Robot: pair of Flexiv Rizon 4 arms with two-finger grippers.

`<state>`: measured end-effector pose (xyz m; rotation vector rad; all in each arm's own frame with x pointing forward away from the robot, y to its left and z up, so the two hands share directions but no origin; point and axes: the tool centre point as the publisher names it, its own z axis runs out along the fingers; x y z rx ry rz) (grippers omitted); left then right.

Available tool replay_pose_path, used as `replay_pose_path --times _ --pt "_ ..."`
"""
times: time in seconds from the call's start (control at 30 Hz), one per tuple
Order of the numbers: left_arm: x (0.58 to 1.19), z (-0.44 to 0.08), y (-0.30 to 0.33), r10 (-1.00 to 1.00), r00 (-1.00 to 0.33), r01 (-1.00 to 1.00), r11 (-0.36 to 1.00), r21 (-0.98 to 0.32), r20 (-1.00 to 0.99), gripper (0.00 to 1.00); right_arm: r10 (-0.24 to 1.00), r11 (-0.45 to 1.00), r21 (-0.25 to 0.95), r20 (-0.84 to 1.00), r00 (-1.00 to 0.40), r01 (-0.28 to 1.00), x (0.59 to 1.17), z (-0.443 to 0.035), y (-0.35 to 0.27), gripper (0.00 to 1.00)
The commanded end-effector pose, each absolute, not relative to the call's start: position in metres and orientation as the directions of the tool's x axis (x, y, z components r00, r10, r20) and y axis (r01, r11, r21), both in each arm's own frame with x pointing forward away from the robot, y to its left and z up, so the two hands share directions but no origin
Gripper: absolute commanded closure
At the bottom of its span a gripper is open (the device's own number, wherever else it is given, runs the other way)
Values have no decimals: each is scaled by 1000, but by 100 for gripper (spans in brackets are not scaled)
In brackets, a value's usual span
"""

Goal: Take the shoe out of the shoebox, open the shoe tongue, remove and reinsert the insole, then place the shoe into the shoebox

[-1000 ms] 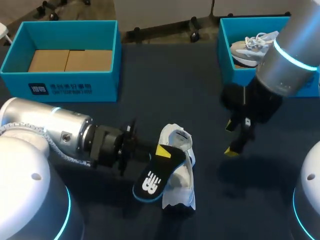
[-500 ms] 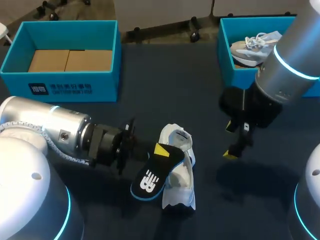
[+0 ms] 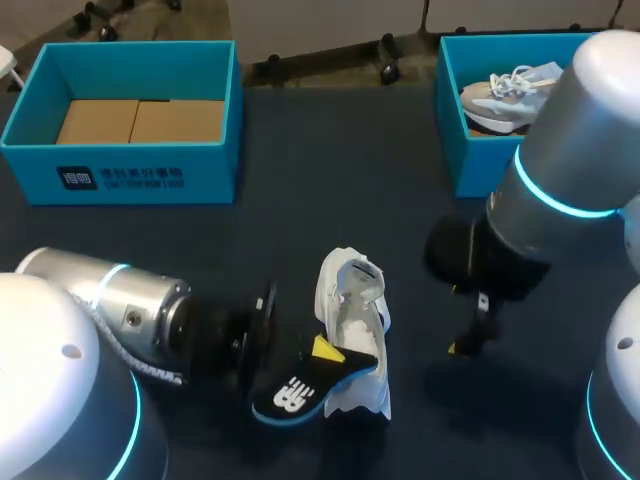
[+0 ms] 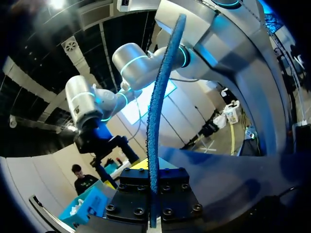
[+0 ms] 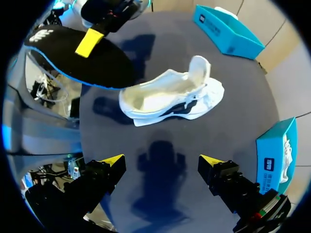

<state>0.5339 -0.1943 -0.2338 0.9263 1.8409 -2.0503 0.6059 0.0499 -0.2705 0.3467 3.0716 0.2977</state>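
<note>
Black insole point(image 3: 300, 385): out of the shoe, clamped in your left jaws.
White shoe point(image 3: 350, 320): on the tabletop point(image 3: 330, 180), tongue up.
Right jaws: apart, empty.
Next: feed the insole back in, toe first.

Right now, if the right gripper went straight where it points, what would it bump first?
Probably the bare table, just short of the white shoe. The open right gripper points down at it; the shoe lies a little farther ahead, though depth is hard to judge.
</note>
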Motion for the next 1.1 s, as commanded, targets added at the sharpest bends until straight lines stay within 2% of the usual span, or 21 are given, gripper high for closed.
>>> replay_pose_path --times 0.03,0.1,0.47,1.1 --pt "527 -239 -200 198 -790 555 -169 -814 -580 100 217 955 219 -56 -975 200 593 -283 47 0" --pt "528 -239 -200 205 -802 534 -178 -827 -562 100 187 958 226 -30 -982 175 590 -289 50 0" --pt "528 -239 -201 200 -800 537 -179 -824 -565 100 182 958 230 -34 -983 169 589 -291 53 0" --pt "543 -257 -217 168 -788 562 -196 -804 -592 100 106 929 357 -11 -994 95 597 -329 87 0"
